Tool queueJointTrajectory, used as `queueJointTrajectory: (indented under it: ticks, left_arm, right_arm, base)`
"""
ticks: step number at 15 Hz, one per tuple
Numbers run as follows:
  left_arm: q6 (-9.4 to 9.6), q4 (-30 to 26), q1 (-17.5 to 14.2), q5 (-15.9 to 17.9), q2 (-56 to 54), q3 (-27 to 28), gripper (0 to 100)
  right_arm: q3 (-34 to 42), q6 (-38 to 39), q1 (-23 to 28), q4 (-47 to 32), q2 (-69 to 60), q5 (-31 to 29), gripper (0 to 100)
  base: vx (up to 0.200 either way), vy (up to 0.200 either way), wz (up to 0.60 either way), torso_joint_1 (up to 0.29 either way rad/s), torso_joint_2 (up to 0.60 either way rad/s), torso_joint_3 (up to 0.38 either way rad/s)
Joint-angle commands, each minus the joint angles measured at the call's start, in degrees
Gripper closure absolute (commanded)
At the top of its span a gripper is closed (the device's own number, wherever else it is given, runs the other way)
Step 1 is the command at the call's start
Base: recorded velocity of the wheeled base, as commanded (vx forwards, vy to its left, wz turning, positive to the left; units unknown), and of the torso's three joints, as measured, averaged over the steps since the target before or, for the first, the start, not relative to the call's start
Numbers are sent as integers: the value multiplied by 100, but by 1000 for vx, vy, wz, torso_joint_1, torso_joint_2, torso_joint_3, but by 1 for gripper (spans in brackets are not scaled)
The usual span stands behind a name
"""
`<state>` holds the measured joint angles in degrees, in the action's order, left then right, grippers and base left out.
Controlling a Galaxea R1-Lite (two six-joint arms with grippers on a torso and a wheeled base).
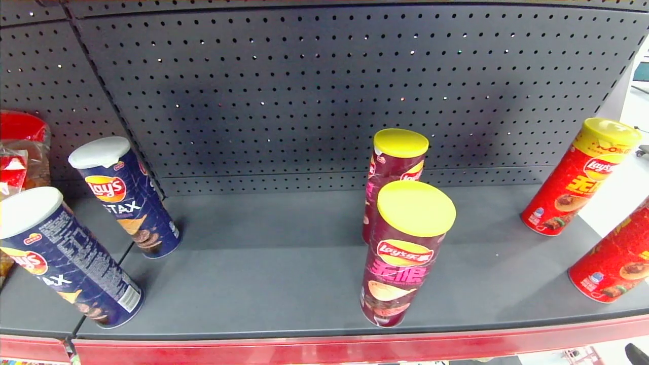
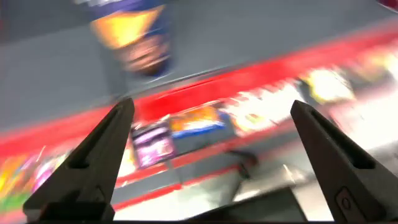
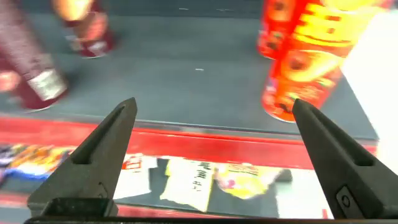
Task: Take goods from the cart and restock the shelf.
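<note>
On the grey shelf (image 1: 284,284) stand chip cans in three pairs. Two navy cans with white lids (image 1: 127,197) (image 1: 61,258) are at the left. Two maroon cans with yellow lids (image 1: 403,253) (image 1: 393,172) stand in the middle, one behind the other. Two red cans (image 1: 580,177) (image 1: 616,258) are at the right. My left gripper (image 2: 211,162) is open and holds nothing, below the shelf's red front edge with a navy can (image 2: 134,37) above it. My right gripper (image 3: 211,155) is open with nothing in it, in front of the red cans (image 3: 311,62) and the maroon cans (image 3: 37,68).
A perforated grey back panel (image 1: 324,91) rises behind the shelf. Bagged goods (image 1: 20,152) sit at the far left. Lower shelves with colourful packets (image 3: 199,180) (image 2: 193,121) lie under the red front strip (image 1: 324,347). Free room lies between the navy and maroon cans.
</note>
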<state>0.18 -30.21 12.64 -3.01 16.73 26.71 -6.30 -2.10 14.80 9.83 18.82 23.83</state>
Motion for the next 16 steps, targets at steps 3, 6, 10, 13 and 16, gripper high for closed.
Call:
queueJointTrajectory:
  ticks: [3, 6, 10, 13, 16]
  left_arm:
    - [-203, -468, -719, -24, -1136, -175, 0]
    - [-343, -3, -719, -613, -1136, -658, 0]
    - [-396, 2696, -719, -1132, -1136, -2398, 0]
    - [-396, 3258, -719, -683, -1136, -2662, 0]
    - [-396, 3179, -1106, -1026, -996, -2645, 0]
  right_arm:
    - [-451, 192, -1128, 11, 623, 508, 0]
    - [340, -10, -1462, 2, -318, 122, 0]
    - [516, 78, -671, -886, -1267, -3157, 0]
    - [560, 421, -680, -816, -1302, -3157, 0]
    - [630, 289, -1454, -930, -1390, -1917, 0]
  base:
    - [0, 0, 0, 0, 0, 0]
    - [0, 0, 0, 0, 0, 0]
    - [0, 0, 0, 0, 0, 0]
    - [0, 0, 0, 0, 0, 0]
    - [0, 0, 0, 0, 0, 0]
